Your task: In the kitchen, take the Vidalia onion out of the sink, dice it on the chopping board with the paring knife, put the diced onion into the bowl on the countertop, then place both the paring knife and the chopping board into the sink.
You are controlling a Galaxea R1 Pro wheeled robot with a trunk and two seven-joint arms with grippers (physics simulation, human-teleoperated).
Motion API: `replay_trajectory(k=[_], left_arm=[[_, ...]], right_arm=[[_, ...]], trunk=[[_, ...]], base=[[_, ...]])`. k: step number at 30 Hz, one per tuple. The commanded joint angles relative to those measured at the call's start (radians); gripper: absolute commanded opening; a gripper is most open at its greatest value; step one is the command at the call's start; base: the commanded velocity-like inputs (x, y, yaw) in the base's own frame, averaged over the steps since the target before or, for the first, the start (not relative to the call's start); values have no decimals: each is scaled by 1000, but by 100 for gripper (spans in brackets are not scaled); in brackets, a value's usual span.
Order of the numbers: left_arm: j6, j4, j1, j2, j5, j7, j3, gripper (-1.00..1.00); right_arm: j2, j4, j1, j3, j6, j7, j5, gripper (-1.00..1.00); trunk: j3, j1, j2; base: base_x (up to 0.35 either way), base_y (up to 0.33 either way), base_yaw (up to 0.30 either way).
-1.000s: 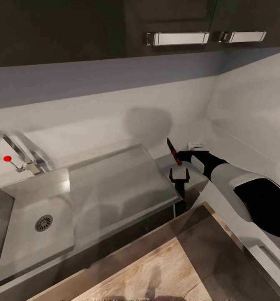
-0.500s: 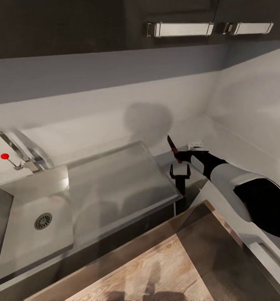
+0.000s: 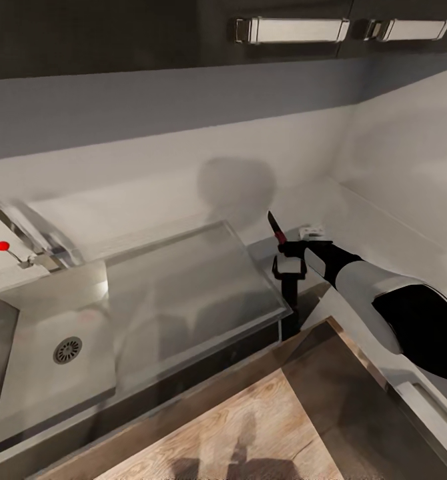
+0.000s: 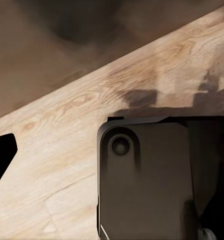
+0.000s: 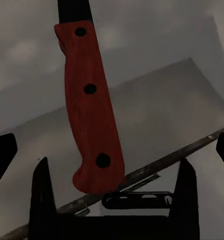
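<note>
The paring knife [image 3: 277, 235] lies on the countertop just past the drainboard's right corner, with its red handle [image 5: 89, 110] low and its dark blade pointing up toward the wall. My right gripper [image 3: 288, 263] is open around it, the handle lying between the two dark fingers [image 5: 41, 192]. The sink [image 3: 47, 313] lies at the left, with its round drain [image 3: 68, 349] and flat drainboard [image 3: 190, 287]; the basin looks bare. The faucet's red knob [image 3: 2, 245] is at the far left. The left wrist view has one dark fingertip [image 4: 1, 155] at the frame's edge over wooden floor. Onion, chopping board and bowl are out of view.
The countertop [image 3: 377, 230] runs into the corner at the right under my right arm. A small white object [image 3: 313, 232] sits behind the wrist; I cannot tell what it is. Dark wall cabinets with metal handles [image 3: 293, 30] hang above. Wooden floor [image 3: 263, 433] lies below the counter edge.
The whole head picture has shifted a little, so the camera moved. The knife lies unheld at about the same spot by the drainboard corner.
</note>
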Motion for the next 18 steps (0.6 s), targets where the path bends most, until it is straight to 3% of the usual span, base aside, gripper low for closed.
replay_trajectory(k=[1,7,18], left_arm=[[-2,-1,0,2,10,7,-7,100],[-2,-2,0,2,10,6,-7,100],[-2,-2,0,2,10,6,-7,100]], right_arm=[[0,-2,0,8,5,1,-8,100],[4,-2,0,8,5,1,-8,100],[7,-2,0,8,5,1,-8,100]], trunk=[[-3,1,-2],[-11,1,-2],[-13,1,-2]], base=[[104,0,0],[117,0,0],[17,0,0]])
